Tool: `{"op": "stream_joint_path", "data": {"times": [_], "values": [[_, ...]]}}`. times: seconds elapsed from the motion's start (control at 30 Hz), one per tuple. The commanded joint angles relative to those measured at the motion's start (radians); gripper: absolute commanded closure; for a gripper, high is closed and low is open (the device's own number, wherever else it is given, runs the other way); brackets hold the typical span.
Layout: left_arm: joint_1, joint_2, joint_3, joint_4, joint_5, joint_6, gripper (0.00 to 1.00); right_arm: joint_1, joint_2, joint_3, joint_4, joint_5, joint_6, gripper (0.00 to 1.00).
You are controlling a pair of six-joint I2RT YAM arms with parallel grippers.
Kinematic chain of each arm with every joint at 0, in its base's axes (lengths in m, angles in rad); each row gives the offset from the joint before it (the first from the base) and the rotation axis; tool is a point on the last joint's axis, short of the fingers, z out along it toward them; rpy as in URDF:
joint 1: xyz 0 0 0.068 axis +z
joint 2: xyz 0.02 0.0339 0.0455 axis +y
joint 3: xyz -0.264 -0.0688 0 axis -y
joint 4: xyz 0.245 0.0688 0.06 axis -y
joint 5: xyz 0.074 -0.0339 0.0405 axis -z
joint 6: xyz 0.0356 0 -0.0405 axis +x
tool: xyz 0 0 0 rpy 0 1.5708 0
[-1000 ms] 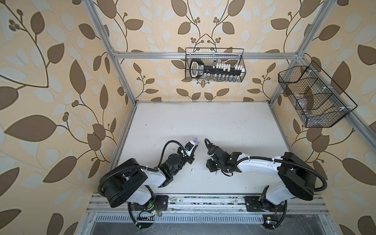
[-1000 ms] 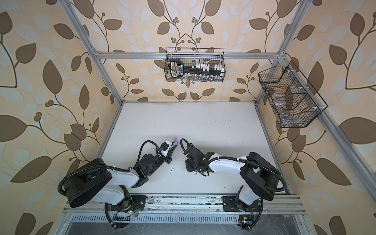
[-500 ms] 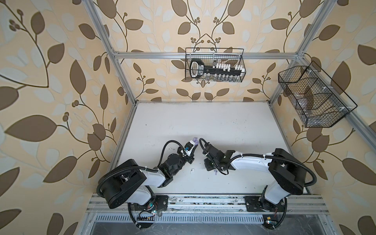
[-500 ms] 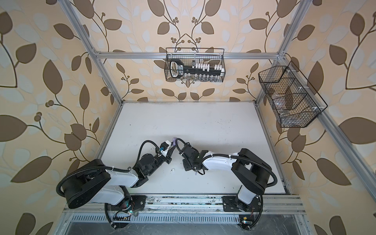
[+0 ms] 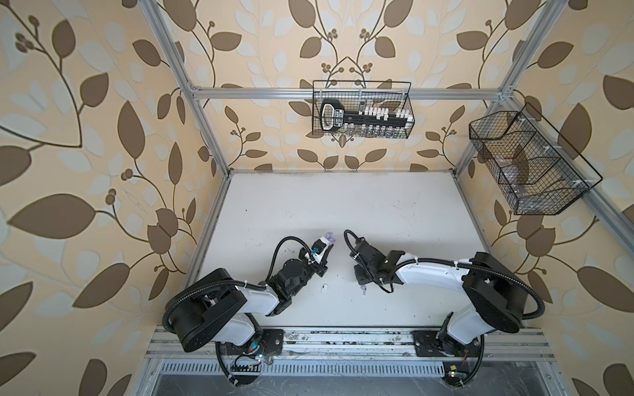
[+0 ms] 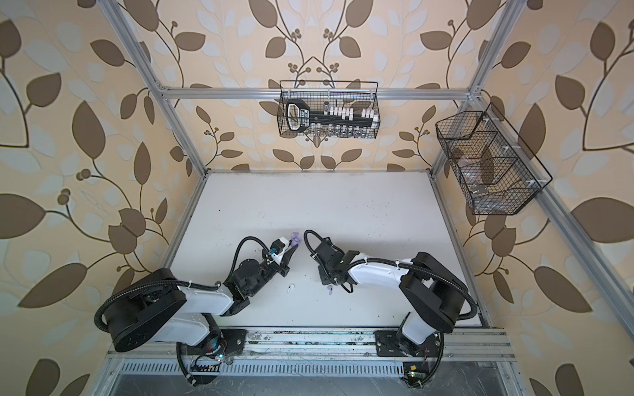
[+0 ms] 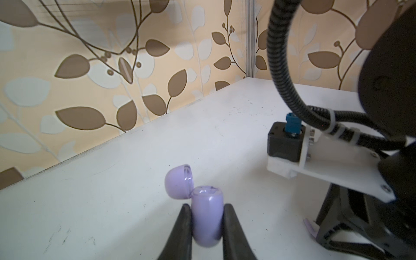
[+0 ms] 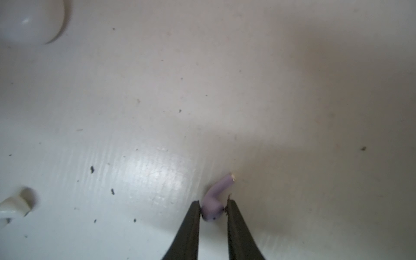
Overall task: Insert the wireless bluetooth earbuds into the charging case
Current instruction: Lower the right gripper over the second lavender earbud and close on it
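Observation:
A lavender charging case point(image 7: 207, 216) stands with its lid point(image 7: 179, 182) hinged open, and my left gripper point(image 7: 207, 208) is shut on its body. Both top views show the case point(image 5: 329, 237) point(image 6: 294, 239) held near the table's middle. My right gripper point(image 8: 213, 206) points down at the table and is shut on the head of a lavender earbud point(image 8: 217, 193), whose stem sticks out beyond the fingertips. This earbud point(image 5: 363, 291) point(image 6: 330, 290) sits low by the table, right of the case. A white earbud point(image 5: 323, 287) point(image 6: 291, 287) point(image 8: 13, 207) lies loose between the arms.
The rounded lavender case point(image 8: 29, 18) is also partly seen in the right wrist view. Two wire baskets point(image 5: 362, 109) point(image 5: 528, 161) hang on the back and right walls. Dark specks dot the white table point(image 5: 343, 205).
My right gripper has closed its jaws on the lavender earbud, and its arm has shifted slightly. The left arm and the case have stayed still.

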Motion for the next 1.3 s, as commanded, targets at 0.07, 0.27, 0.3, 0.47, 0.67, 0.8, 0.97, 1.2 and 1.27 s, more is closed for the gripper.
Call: {"op": "stream_joint_path", "data": {"times": [0.07, 0.27, 0.3, 0.47, 0.67, 0.8, 0.97, 1.2, 1.27], "values": [[0.008, -0.013, 0.008, 0.038, 0.013, -0.001, 1.0, -0.037, -0.034, -0.016, -0.032, 0.036, -0.027, 0.76], [0.008, -0.014, 0.009, 0.037, 0.013, -0.002, 1.0, -0.078, -0.071, -0.048, -0.018, 0.005, -0.035, 0.76], [0.008, -0.015, 0.01, 0.036, 0.014, -0.002, 1.0, -0.077, -0.077, -0.052, -0.012, -0.002, -0.034, 0.76], [0.007, -0.013, 0.009, 0.034, 0.014, -0.003, 1.0, -0.048, -0.058, -0.039, -0.001, -0.009, -0.016, 0.73], [0.008, -0.017, 0.009, 0.034, 0.013, -0.001, 1.0, -0.033, -0.002, -0.022, 0.003, 0.001, -0.007, 0.73], [0.008, -0.019, 0.008, 0.031, 0.012, -0.001, 1.0, -0.02, 0.016, -0.003, -0.022, 0.044, -0.011, 0.74], [0.008, -0.016, 0.009, 0.031, 0.013, -0.004, 1.0, 0.002, 0.036, 0.025, -0.04, 0.081, -0.016, 0.75], [0.008, -0.016, 0.009, 0.031, 0.012, -0.002, 1.0, 0.031, 0.078, 0.07, -0.081, 0.143, -0.027, 0.75], [0.008, -0.016, 0.01, 0.031, 0.011, -0.002, 1.0, 0.039, 0.085, 0.074, -0.089, 0.159, -0.027, 0.75]]}}
